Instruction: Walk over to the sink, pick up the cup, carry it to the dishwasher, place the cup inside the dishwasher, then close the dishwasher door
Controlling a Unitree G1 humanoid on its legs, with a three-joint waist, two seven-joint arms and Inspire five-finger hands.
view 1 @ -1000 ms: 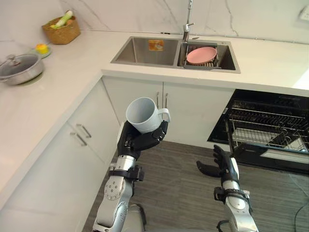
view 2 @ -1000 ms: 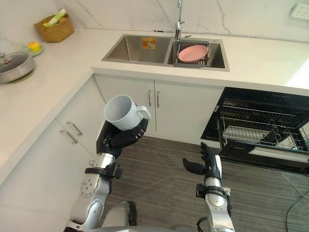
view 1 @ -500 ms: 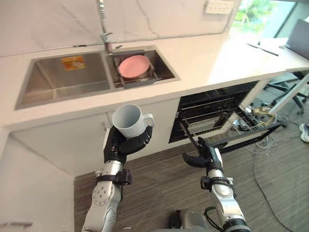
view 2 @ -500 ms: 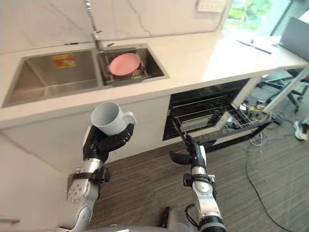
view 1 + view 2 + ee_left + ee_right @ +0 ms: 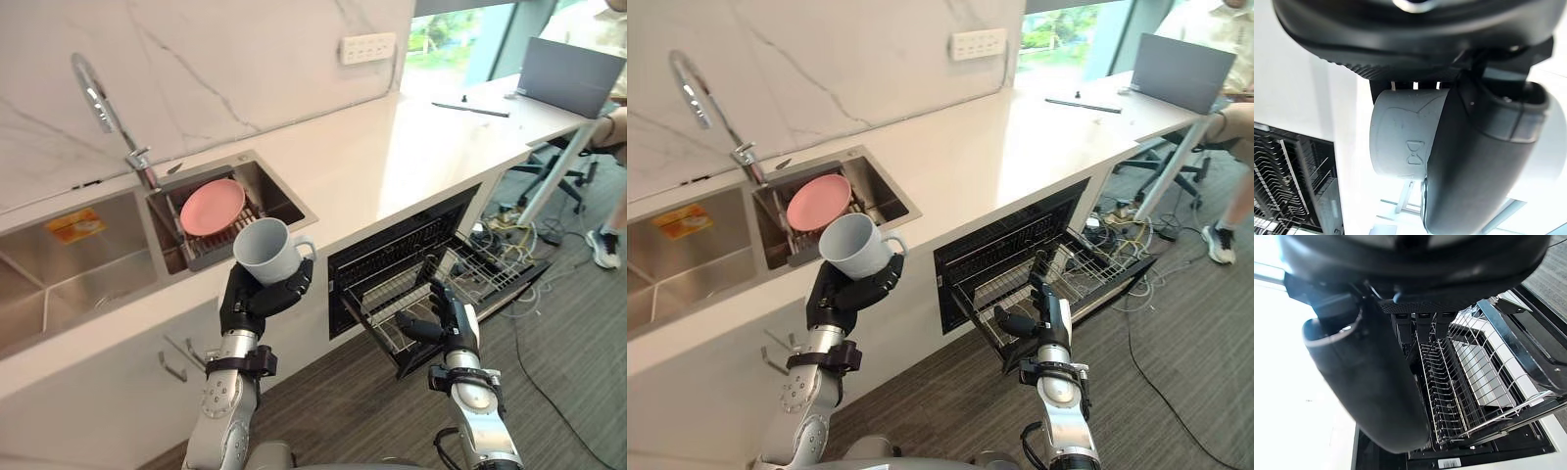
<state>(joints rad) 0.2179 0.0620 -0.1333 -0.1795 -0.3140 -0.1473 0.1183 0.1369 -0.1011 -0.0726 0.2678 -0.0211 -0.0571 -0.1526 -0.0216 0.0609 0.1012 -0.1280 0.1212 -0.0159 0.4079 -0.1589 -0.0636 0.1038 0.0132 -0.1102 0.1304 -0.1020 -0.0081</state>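
the view has turned to face the dishwasher (image 5: 392, 257). left hand (image 5: 257, 299) curls round the cup (image 5: 265, 251), held left of it; right hand (image 5: 443, 318) hangs slack and empty before its rack (image 5: 495, 277), apparently pulled out. keep the cup level while stepping closer.

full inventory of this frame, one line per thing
cup: one, pale grey, in the left hand, raised before the counter edge
plate: one, pink, in the sink's right basin
sink: one, steel, two basins
tap: one, chrome, behind the sink
counter: one, white
dishwasher: one, black, door open
rack: one, wire, pulled out of the dishwasher
laptop: one, grey, counter's far end
person: one, right edge
left hand: dark, curled round the cup
right hand: dark, open, before the rack
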